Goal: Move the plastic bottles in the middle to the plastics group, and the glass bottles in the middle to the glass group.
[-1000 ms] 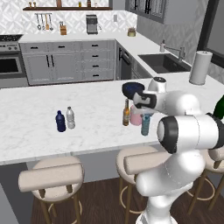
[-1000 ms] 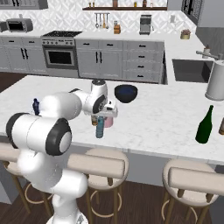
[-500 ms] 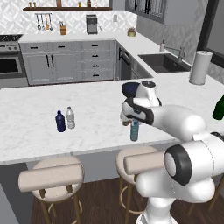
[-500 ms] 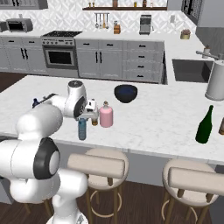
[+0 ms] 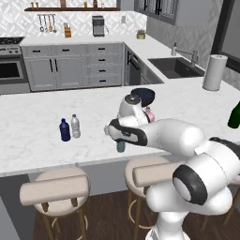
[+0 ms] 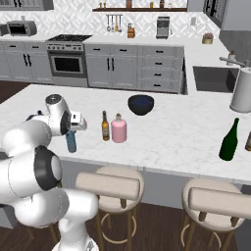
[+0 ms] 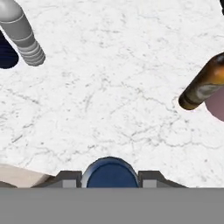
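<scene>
Teal-blue bottle (image 7: 110, 173) clamped between gripper (image 7: 109, 178) fingertips, above counter (image 7: 113, 87)

The small teal-blue bottle (image 6: 71, 142) is held upright near the front edge of the marble counter. At its 3 o'clock in the right base view, the brown long-necked bottle (image 6: 105, 126) and the pink bottle (image 6: 118, 129) are seen upright, just beside each other. The navy-blue bottle (image 5: 64, 130) and clear water bottle (image 5: 75, 126) are placed together; the dark green bottle (image 6: 229, 140) is set well apart
</scene>
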### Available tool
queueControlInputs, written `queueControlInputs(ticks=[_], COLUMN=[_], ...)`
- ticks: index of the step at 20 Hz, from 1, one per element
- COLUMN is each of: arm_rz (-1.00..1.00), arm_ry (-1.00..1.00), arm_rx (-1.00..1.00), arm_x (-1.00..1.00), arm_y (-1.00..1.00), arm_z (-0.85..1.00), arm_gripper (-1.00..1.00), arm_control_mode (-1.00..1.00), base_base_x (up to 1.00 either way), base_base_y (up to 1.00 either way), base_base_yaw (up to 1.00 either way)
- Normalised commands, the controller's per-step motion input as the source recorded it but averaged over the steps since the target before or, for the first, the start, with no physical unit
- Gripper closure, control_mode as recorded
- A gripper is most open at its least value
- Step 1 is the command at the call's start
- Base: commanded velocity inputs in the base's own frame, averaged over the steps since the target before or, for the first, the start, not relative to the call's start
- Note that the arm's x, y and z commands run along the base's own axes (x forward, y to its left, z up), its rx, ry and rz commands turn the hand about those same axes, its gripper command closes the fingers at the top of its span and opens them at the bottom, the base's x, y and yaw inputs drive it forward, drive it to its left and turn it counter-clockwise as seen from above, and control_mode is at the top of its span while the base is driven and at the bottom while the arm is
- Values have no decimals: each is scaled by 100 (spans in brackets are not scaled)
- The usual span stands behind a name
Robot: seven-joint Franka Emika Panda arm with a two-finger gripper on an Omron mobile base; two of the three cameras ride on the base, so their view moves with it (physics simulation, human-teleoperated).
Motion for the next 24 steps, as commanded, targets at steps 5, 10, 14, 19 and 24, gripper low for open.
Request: queueControlInputs(ticks=[5, 10, 14, 19, 24], arm_rz=[0, 0, 0, 0, 0], arm_ry=[0, 1, 0, 0, 1], arm_rx=[0, 10, 6, 4, 0], arm_x=[51, 54, 58, 53, 45], arm_y=[95, 70, 54, 38, 45], arm_z=[17, 7, 0, -10, -27], arm_gripper=[100, 100, 100, 100, 100], arm_control_mode=[-100, -100, -100, -100, -100], base_base_x=[0, 0, 0, 0, 0], base_base_y=[0, 0, 0, 0, 0], base_base_yaw=[0, 0, 0, 0, 0])
